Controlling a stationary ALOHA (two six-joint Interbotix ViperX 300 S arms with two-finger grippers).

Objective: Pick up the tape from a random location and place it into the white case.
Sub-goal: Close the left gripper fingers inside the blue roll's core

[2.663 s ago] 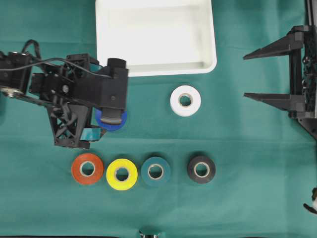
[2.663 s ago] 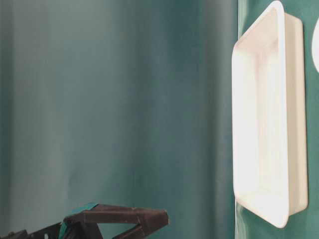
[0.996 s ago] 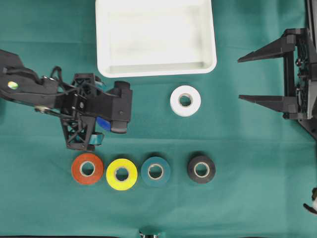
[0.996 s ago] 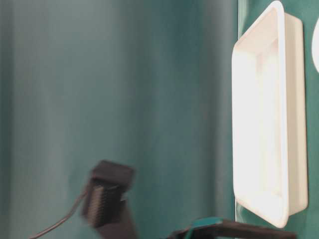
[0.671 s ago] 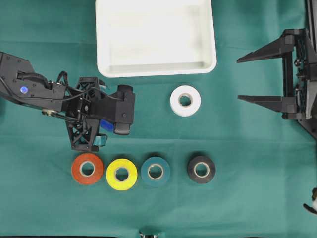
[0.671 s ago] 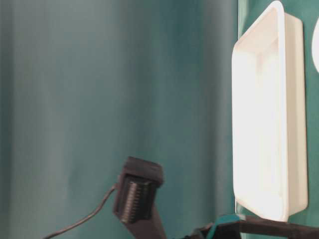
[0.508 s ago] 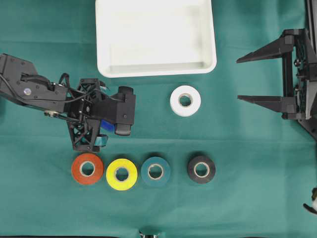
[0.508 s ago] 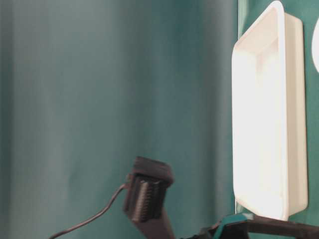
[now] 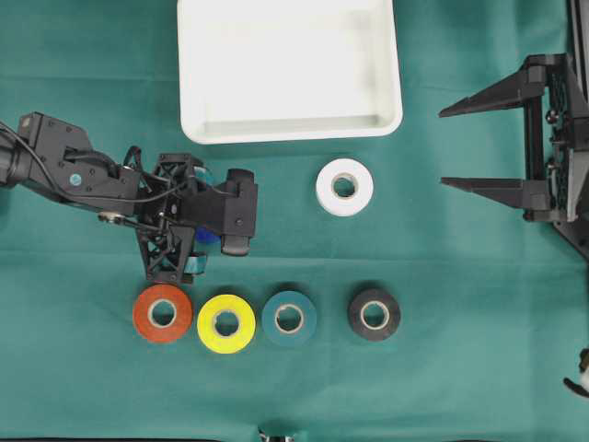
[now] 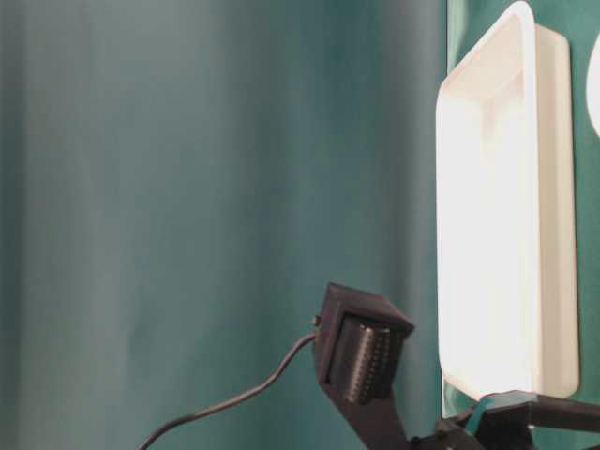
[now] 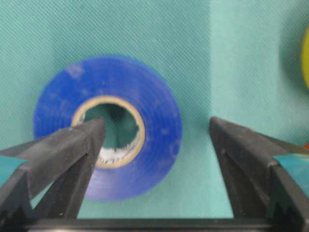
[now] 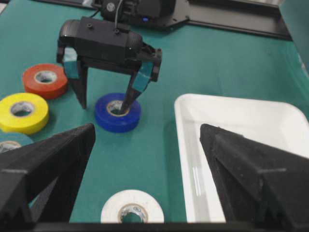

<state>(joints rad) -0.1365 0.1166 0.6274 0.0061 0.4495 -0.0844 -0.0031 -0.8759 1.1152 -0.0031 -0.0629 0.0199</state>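
Overhead, the white case (image 9: 290, 69) sat at the top middle of the green cloth (image 9: 442, 368) with nothing inside it; the right wrist view showed its bare white floor as well. The blue tape (image 12: 117, 112) lay flat on the cloth below the case's left corner, apart from it. The left gripper (image 12: 105, 104) pointed down at that roll with its fingers spread wide, one fingertip (image 12: 126, 106) reaching into the roll's core and the other (image 12: 83, 100) outside the roll, toward the red tape (image 9: 162, 313). Whether either tip touched the roll could not be told. The right gripper (image 9: 446, 145) hung wide open at the right edge, holding nothing. Red, yellow (image 9: 226, 323), teal (image 9: 289, 319) and black (image 9: 374, 315) rolls lined the lower cloth; a white roll (image 9: 344, 187) lay below the case's right corner.
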